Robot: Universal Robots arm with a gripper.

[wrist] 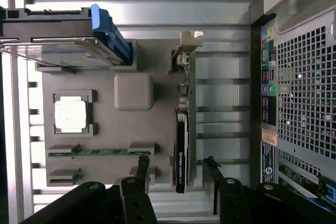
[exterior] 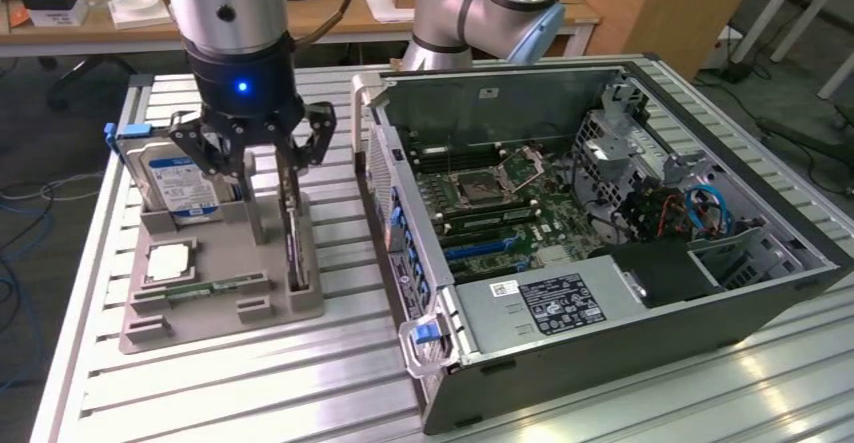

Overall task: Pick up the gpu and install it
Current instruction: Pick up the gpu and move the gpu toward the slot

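The gpu point(exterior: 296, 248) is a thin dark card standing on its edge in a slot of the grey fixture point(exterior: 214, 318), close to the computer case. In the wrist view the gpu point(wrist: 181, 135) runs as a narrow black strip with its silvery bracket at the far end. My gripper point(exterior: 267, 163) hangs just above the card's far half, open. In the wrist view the gripper point(wrist: 177, 169) has one finger on each side of the card's edge, and neither finger touches it.
The fixture also holds a silver hard drive point(exterior: 180, 178) with a blue-white label, a CPU point(exterior: 171, 261) and a green memory stick point(exterior: 214, 288). The open computer case point(exterior: 441, 363) lies at the exterior view's right with its motherboard point(exterior: 494, 198) exposed. A second arm's base point(exterior: 467, 13) stands behind.
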